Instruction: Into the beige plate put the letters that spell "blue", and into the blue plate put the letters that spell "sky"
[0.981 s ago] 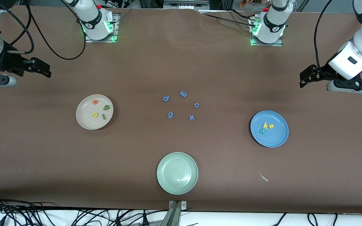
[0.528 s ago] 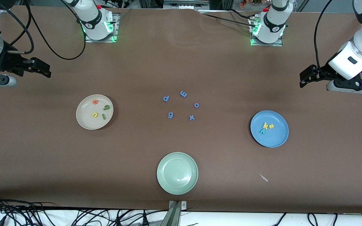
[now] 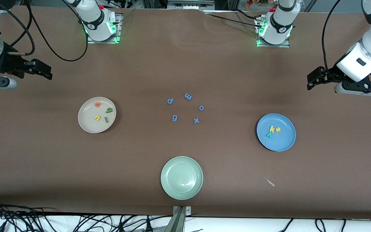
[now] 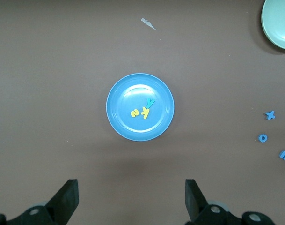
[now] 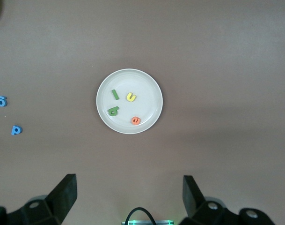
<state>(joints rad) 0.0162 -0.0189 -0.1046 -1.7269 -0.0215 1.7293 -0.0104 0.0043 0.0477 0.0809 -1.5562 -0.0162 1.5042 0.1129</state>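
Note:
The beige plate (image 3: 84,124) lies toward the right arm's end of the table. In it are the orange e (image 3: 97,104), green b (image 3: 109,110), yellow u (image 3: 97,118) and green l (image 3: 106,120). The blue plate (image 3: 283,143) lies toward the left arm's end and holds the yellow s (image 3: 278,130), yellow k (image 3: 271,129) and teal y (image 3: 268,135). My right gripper (image 3: 49,72) hangs open and empty over bare table at its end, looking down on the beige plate (image 5: 105,117). My left gripper (image 3: 310,81) waits likewise, open, with the blue plate (image 4: 121,126) in its view.
A pale green plate (image 3: 172,188) sits near the table's front edge at the middle. Several periwinkle-blue letters (image 3: 187,96) lie loose on the table between the two filled plates. A small white scrap (image 3: 270,182) lies nearer the front camera than the blue plate.

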